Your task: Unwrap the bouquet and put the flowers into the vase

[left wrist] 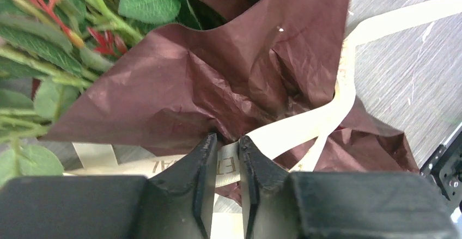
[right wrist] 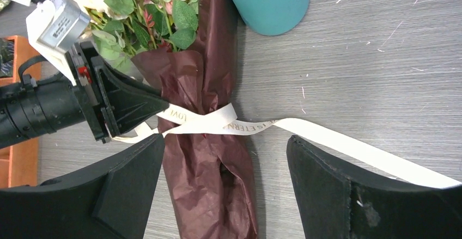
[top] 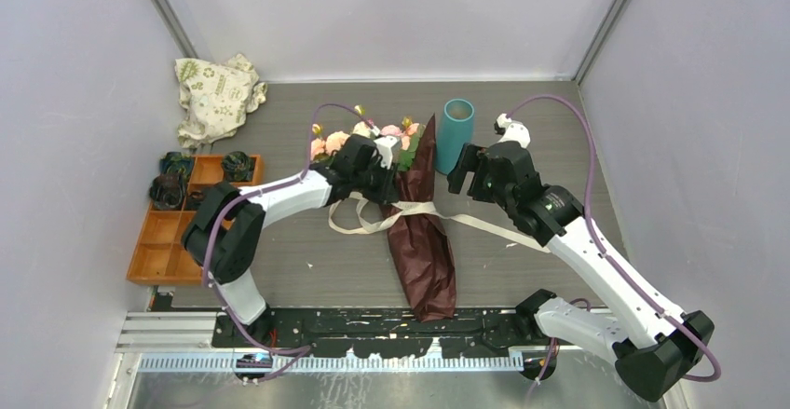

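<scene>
- Left gripper [left wrist: 224, 147]: narrow, nipped on the cream ribbon [left wrist: 305, 127] right at the bouquet's waist. The printed band sits between its fingertips [left wrist: 201, 157].
- Right gripper [right wrist: 226, 141]: wide, holding nothing. It hovers to the right of the tied waist with both fingers clear of it.
- Bouquet [top: 424, 241] lies flat on the table [right wrist: 370, 59], between the two grippers. Dark red wrapping paper [right wrist: 210, 195] is on, and the ribbon is crossed around it.
- Flowers [right wrist: 163, 10] stick out of the wrap just past the left gripper's tips, with leaves pressed close to that gripper.
- One ribbon tail runs under the right gripper's outer finger and on across the table. Loops of ribbon lie below the left gripper.
- Vase [right wrist: 269, 2]: teal, upright, straight ahead of the right gripper and hard against the wrap's upper edge. Can't tell if they touch.
- Behind the left arm's elbow are an orange tray [top: 163, 255] with dark rosettes [top: 170, 188] in its far compartments. A cloth bag [top: 214, 97] lies beyond, well clear of both grippers.
- Left arm: elbow folded over the tray side, forearm running across to the bouquet, gripper coming in side-on.
- Right arm: elbow low by the near edge, forearm stretched forward and inward, gripper pointing down at the waist.
- Ribbon print: "LOVE" left of the crossing and "IS ETERN…" right of it. The rest is cut off.
</scene>
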